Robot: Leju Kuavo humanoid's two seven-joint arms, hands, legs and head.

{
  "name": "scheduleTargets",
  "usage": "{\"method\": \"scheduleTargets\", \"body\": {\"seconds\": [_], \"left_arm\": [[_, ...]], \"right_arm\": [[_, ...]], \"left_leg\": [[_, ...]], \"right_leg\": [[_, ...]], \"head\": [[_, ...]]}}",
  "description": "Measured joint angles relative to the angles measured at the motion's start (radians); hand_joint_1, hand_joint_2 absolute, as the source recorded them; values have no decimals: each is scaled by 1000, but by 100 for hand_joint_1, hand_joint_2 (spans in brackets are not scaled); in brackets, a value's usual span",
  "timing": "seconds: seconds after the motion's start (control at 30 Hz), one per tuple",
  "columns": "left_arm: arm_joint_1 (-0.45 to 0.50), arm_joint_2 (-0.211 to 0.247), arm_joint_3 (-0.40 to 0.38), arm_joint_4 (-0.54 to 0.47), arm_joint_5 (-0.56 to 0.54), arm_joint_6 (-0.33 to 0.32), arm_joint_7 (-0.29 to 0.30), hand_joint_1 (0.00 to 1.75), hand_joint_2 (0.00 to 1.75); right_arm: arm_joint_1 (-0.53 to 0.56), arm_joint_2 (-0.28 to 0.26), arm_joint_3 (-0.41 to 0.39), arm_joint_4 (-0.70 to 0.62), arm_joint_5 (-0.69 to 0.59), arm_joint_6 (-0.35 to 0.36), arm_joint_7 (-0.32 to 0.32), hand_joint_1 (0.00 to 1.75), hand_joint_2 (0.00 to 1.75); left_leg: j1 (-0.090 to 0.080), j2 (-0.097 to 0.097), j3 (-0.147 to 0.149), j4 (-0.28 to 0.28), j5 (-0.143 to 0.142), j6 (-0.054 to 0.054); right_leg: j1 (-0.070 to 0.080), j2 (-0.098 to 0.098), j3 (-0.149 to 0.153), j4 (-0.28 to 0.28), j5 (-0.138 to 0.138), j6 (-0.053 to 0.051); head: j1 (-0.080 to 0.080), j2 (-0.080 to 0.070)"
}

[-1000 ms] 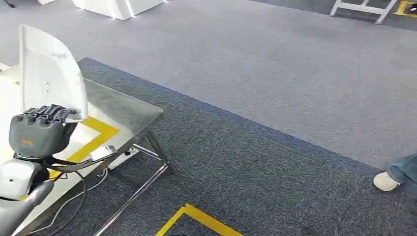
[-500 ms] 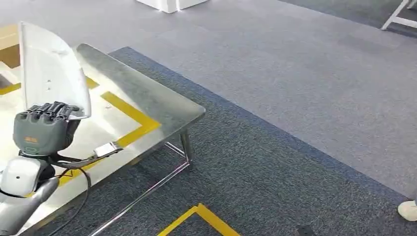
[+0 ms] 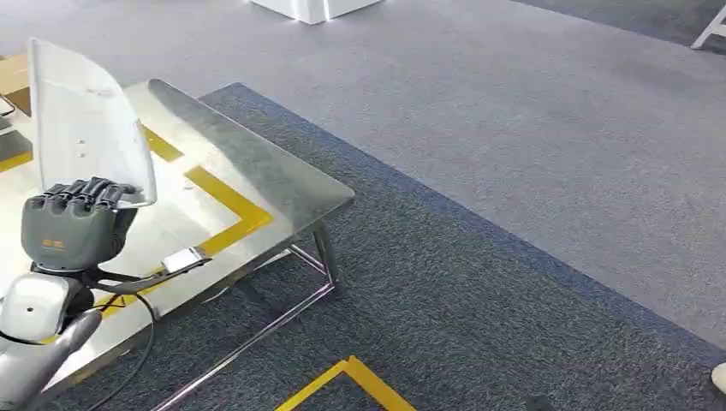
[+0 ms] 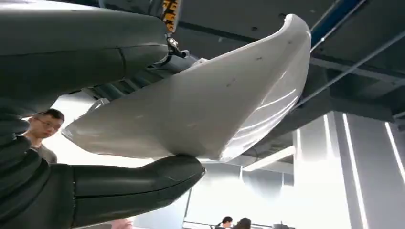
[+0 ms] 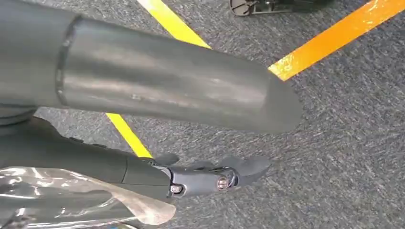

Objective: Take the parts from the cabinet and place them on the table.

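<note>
1. Grey carpet (image 3: 514, 128) runs across the room, with a darker mat (image 3: 479, 317) and yellow tape (image 3: 342, 377) on it; the steel desk (image 3: 282, 184) stands at the left, marked with its own yellow lines; a cardboard box (image 3: 13, 77) sits at its far end.
2. The left hand (image 3: 73, 227) is raised over the desk, fingers curled around the lower edge of the part (image 3: 86, 120), a pale curved panel standing upright above the hand; the wrist view shows the panel (image 4: 200, 105) clamped between the thumb (image 4: 129, 188) and the fingers above it.
3. The right hand (image 5: 143, 138) hangs over the carpet with fingers loosely extended; clear film lies near it, but whether the hand has hold of anything cannot be told.
4. The panel looks like thin moulded plastic: probably light, fairly stiff, smooth and somewhat slippery; held by one edge it could swing or slip, so a firm hold low on the thick rim, and a gentle lay-down flat on the desk, seem wise.
5. Compared with a second ago the whole head view has shifted: more of the desk is visible, the box has entered, and a person's shoe (image 3: 717, 377) sits further toward the corner; the camera turned, while hand and panel keep the same pose.
</note>
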Motion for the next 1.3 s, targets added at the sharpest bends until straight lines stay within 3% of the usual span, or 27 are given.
{"method": "scheduleTargets", "body": {"seconds": [0.23, 1.3], "left_arm": [[0, 0, 12, 2, 2, 0, -2, 175, 175], [2, 1, 14, 3, 10, 0, -5, 175, 175]], "right_arm": [[-1, 2, 0, 1, 2, 0, 0, 0, 0], [6, 11, -26, 1, -14, -1, 0, 0, 0]], "left_leg": [[3, 0, 0, -1, -1, -22], [0, 0, -3, 4, -3, -22]], "right_leg": [[2, -1, -1, 4, -3, -4], [-1, -1, 0, 3, -3, -4]], "head": [[0, 0], [0, 0]]}}
